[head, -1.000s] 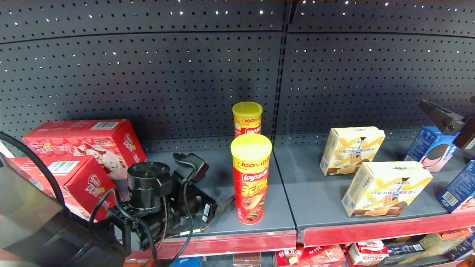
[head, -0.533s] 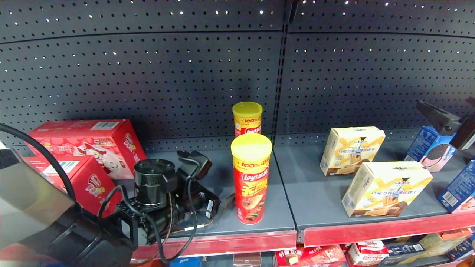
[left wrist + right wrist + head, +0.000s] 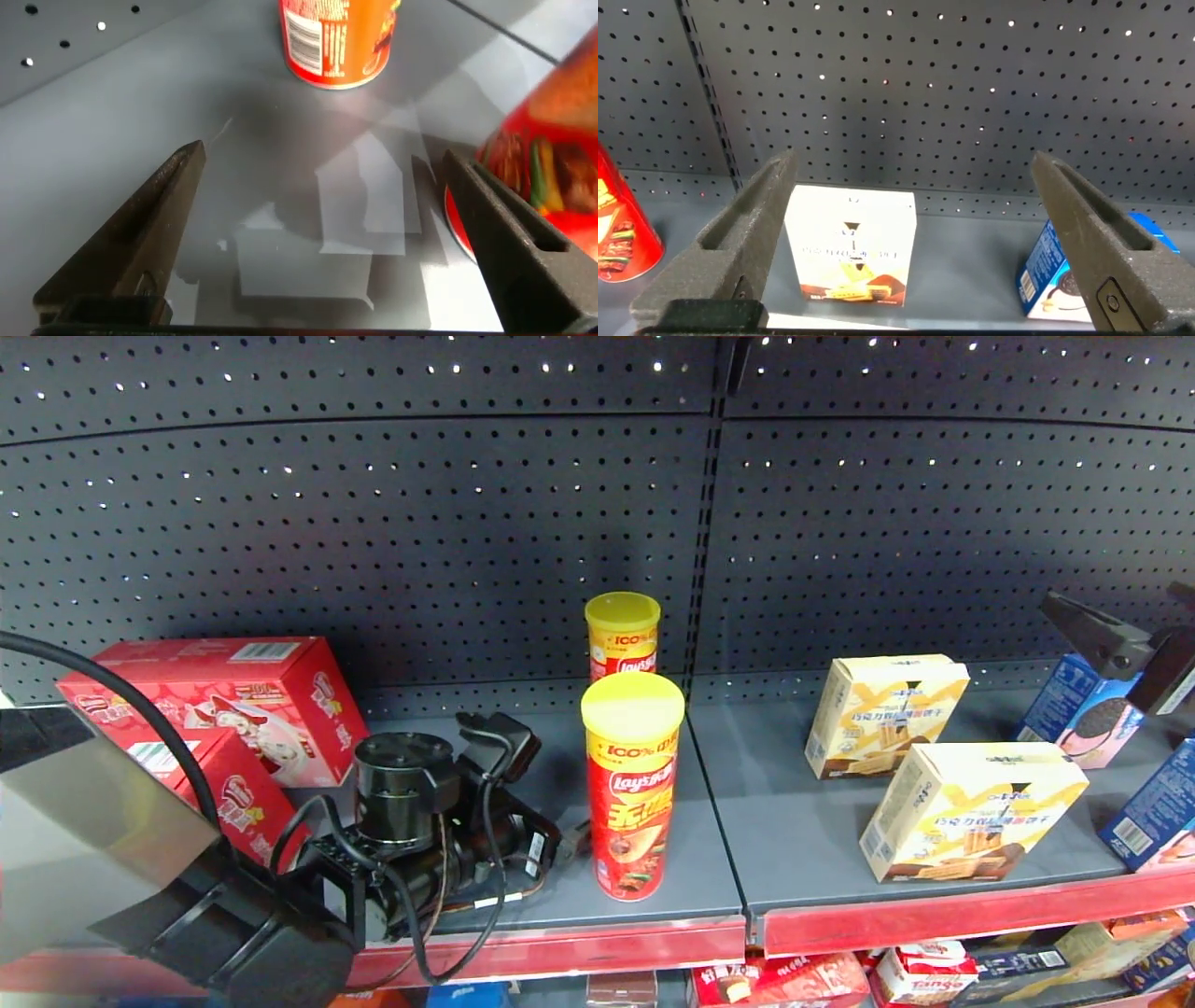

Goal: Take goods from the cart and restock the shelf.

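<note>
"Two chip cans are on the shelf (image 3: 794, 821). Where do they stand?"
"The front can (image 3: 632, 784) stands up straight near the shelf's front edge, about halfway along. The back can (image 3: 622, 635) stands right behind it, close to the back wall."
"Does the robot hold one?"
"No. The left gripper (image 3: 325, 161) lies low over the shelf with its jaws wide apart and nothing between them. The front can is just beside one finger; whether they touch is hard to tell. The right gripper (image 3: 915, 163) hangs near the shelf's right end, also wide apart with nothing in it, facing a yellow box (image 3: 850, 245) and a blue box (image 3: 1055, 275)."
"How would a can feel?"
"Likely light and stiff, but smooth and round, so it may slip. It is tall, so a bump could tip it. The best hold looks like the middle of the red body, under the yellow lid (image 3: 632, 706), which might pop off."
"Any writing?"
"Both cans have a red label with yellow letters, and the back can shows a barcode (image 3: 306, 37). The red boxes (image 3: 215, 695) at the left end have barcodes as well"
</note>
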You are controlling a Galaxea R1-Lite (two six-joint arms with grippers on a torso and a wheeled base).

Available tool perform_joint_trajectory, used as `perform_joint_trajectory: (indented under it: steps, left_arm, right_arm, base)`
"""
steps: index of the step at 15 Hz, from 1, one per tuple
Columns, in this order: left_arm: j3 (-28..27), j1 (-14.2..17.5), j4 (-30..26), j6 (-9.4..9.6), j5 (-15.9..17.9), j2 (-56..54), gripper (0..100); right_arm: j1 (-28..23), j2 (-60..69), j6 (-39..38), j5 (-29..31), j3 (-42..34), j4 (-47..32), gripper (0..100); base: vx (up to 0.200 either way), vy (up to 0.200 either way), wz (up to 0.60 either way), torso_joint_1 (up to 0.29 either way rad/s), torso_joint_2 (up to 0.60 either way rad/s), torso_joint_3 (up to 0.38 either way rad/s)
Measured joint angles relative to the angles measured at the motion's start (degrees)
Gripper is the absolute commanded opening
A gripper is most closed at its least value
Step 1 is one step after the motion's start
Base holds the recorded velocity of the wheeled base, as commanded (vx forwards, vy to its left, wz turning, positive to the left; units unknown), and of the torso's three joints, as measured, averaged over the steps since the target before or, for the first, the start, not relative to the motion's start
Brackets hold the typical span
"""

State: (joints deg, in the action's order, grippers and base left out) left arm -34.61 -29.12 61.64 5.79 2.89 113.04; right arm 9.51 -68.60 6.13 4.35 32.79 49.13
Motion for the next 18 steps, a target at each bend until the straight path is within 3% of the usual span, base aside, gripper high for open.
perform_joint_trajectory:
  steps: [7, 11, 18]
  left_arm:
    - [-1.8, 0.4, -0.1, -0.02, -0.4, 1.6, 100]
    - [0.0, 4.2, 0.2, 0.06, -0.8, 0.9, 100]
    - [8.2, 8.5, -2.2, 0.01, -0.8, -17.8, 100]
  right_arm:
    - [0.0, -0.5, 0.0, 0.0, -0.1, 0.2, 100]
    - [0.1, -0.5, 0.0, 0.0, -0.6, 0.2, 100]
    - [0.7, 0.5, -0.1, 0.0, -3.6, 0.6, 100]
  base:
    - [0.000, 0.000, 0.00, 0.000, 0.00, 0.000]
    - [0.000, 0.000, 0.00, 0.000, 0.00, 0.000]
    - [0.000, 0.000, 0.00, 0.000, 0.00, 0.000]
